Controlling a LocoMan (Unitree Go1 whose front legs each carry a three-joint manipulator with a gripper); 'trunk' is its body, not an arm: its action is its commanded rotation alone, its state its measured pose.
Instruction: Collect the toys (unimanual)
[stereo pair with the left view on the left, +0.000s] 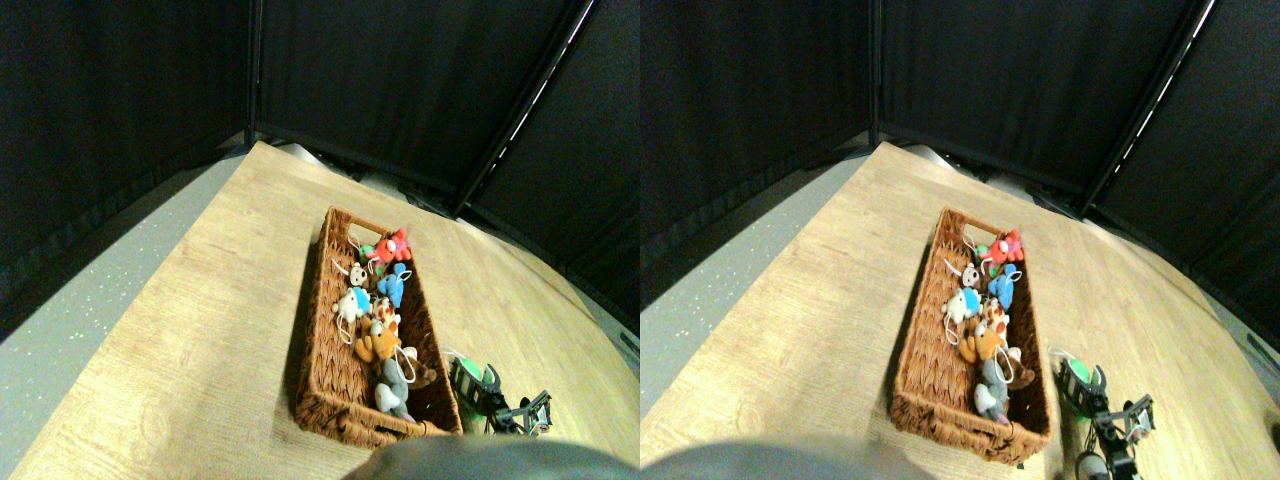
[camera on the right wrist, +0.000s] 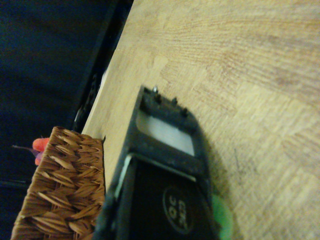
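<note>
Stereo pair view showed the right gripper (stereo pair with the left view on the left: 478, 385) closed on a green toy (stereo pair with the left view on the left: 489, 375), just beside the wicker basket (stereo pair with the left view on the left: 330, 400).

Green toy (stereo pair with the left view on the left: 487, 376) beside the basket's right wall — largely covered by the end effector (stereo pair with the left view on the left: 478, 386); its shape cannot be made out. In the wrist view it shows only as a blurred green sliver behind the jaw frame. Basket (camera on the right wrist: 65, 195) there is cut off by the picture's edge. The basket's near toys overlap — outlines indistinct.
</note>
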